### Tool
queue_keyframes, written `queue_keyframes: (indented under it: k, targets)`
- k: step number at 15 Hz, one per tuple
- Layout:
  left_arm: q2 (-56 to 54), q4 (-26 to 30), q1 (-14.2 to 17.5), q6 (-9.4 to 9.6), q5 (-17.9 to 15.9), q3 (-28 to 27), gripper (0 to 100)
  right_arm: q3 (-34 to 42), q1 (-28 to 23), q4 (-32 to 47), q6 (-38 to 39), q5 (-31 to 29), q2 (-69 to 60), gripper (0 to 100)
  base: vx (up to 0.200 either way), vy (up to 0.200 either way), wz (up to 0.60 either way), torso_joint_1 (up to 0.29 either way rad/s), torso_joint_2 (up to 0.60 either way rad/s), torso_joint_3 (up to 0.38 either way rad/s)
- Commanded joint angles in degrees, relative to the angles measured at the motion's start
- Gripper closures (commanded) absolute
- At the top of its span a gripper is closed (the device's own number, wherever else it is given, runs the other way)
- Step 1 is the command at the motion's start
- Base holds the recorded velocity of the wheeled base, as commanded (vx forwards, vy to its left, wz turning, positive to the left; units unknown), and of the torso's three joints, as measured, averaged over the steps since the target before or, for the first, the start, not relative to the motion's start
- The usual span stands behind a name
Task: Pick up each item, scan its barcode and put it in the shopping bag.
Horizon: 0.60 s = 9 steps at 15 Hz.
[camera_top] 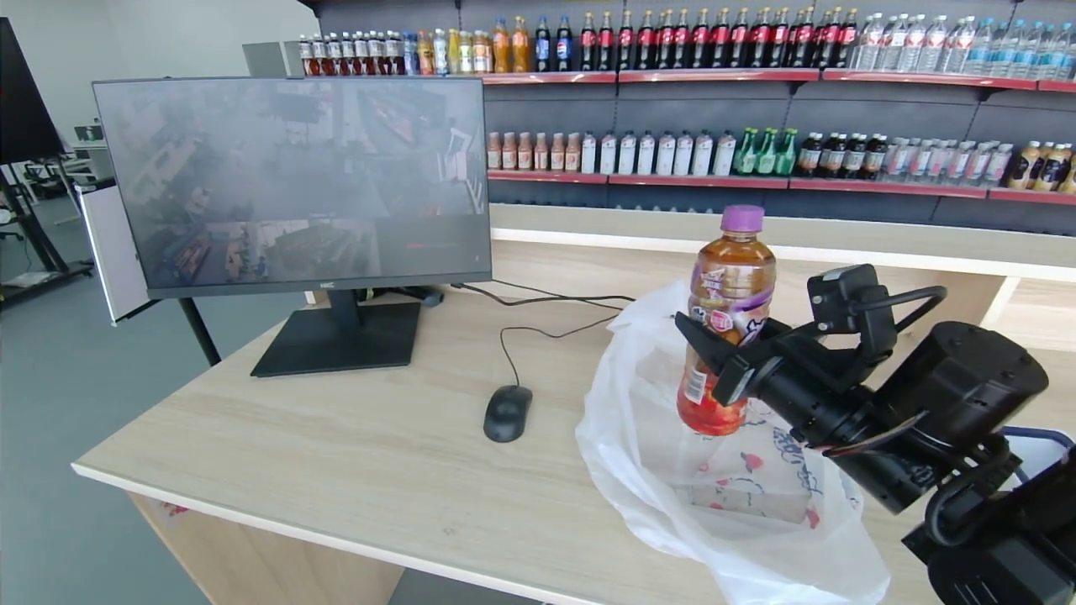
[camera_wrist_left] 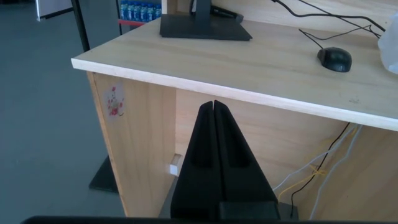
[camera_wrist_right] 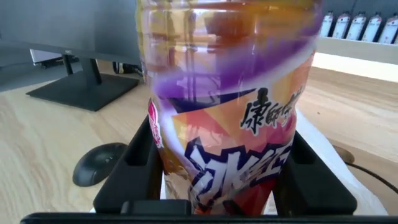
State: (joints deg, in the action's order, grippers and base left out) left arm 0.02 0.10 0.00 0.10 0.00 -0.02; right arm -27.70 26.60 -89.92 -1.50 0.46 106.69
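1. While the right gripper pinches the tea bottle around its labelled middle, the bottle hangs upright directly above the open mouth of the white plastic shopping bag. Judged to be the bagging step: a mid-body hold leaves the base free to go in first.
2. The bag lies slumped open on the wooden table, near the robot's right side. A flat pack shows through the film, so probably one item is already inside.
3. The left gripper has its fingers pressed together on nothing. It sits in front of the table's edge and above the top. Likely parked clear of the working arm.
4. View comparison:
   - The head view alone gives the bottle-over-bag relation and the purple cap.
   - The right wrist view adds both fingers flanking the label, with the computer mouse beyond.
   - The left wrist view adds the table's side panel and the cables hanging beneath.
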Motion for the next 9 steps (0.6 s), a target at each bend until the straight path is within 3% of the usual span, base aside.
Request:
queue_keyframes:
  k: [1,9]
  targets:
    - [0.0,0.0,0.0,-0.01,0.0,0.0,100,-1.8,0.3,-0.1,0.1,0.1,3.8,100,0.000,0.000,0.00,0.000,0.00,0.000]
    - [0.0,0.0,0.0,-0.01,0.0,0.0,100,-8.8,0.3,-0.1,0.7,0.1,11.2,100,0.000,0.000,0.00,0.000,0.00,0.000]
